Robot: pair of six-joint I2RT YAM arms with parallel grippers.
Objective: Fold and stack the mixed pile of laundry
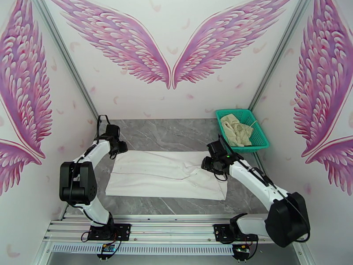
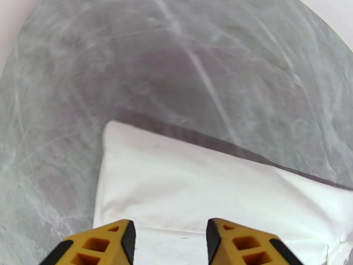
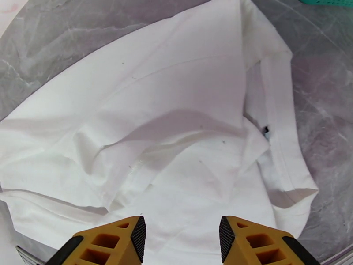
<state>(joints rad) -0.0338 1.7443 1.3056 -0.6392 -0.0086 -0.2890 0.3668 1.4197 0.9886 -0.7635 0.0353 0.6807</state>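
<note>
- Top view: the shirt (image 1: 163, 175) lay flat on the table (image 1: 176, 133) as a wide band between my arms. The beige garment (image 1: 236, 129) sat in the basket (image 1: 261, 137) at far right, apart from the shirt.
- Top view: my left gripper (image 1: 118, 150) hung at the shirt's far-left corner and my right gripper (image 1: 211, 166) over its rumpled right end.
- Judgement: the next fold looked due. To do it well, I should smooth the right end first, take matching edges with both grippers, then lift together and keep the cloth taut.
- Left wrist view: my jaws stood about half spread with nothing between them. The shirt's crisp corner lay just beneath. I could not tell whether the tips touched the cloth.
- Right wrist view: my jaws stood parted to a like gap and held nothing. Loose folds, a sleeve hem and a small dark mark (image 3: 265, 129) lay below them.
</note>
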